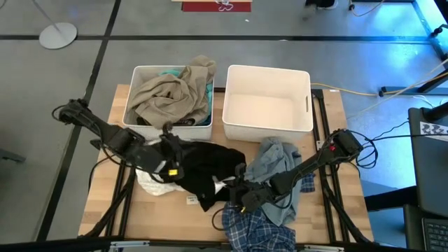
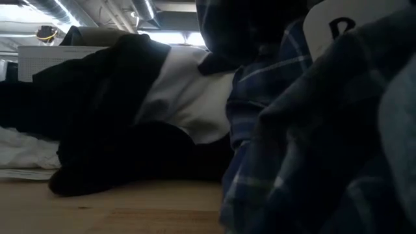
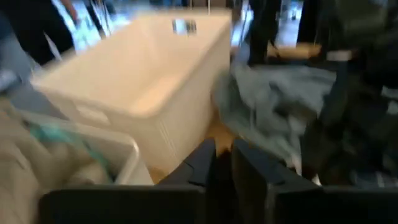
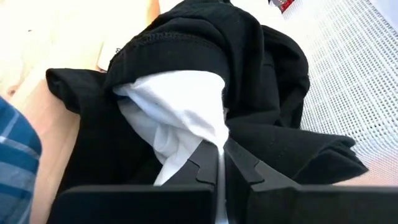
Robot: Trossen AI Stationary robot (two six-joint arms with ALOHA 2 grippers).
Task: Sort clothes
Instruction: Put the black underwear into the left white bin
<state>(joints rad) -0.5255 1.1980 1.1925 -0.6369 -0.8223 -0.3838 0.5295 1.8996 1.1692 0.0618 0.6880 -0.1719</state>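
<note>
The clothes lay in two groups. A beige garment [image 1: 171,91] and a bit of teal filled the left bin [image 1: 134,115] at upper left of the high view, presumably already sorted, while the right bin [image 1: 267,127] beside it held nothing. The rest lay loose on the table [image 1: 105,203] just below the bins: a black garment [image 1: 206,164] over a white one [image 1: 155,183] at centre, a denim piece [image 1: 276,157] to the right, and a plaid shirt [image 1: 255,227] at the lower edge.

The right gripper [image 4: 219,163] reached in from the right, stretched low across the denim, its jaws pinched shut on white cloth [image 4: 177,118] poking from the black, probably to pull it free. The left gripper [image 3: 222,163] hung over the black pile's left side, aimed toward the bins, holding nothing I could see; whether its jaws were open I could not tell.
</note>
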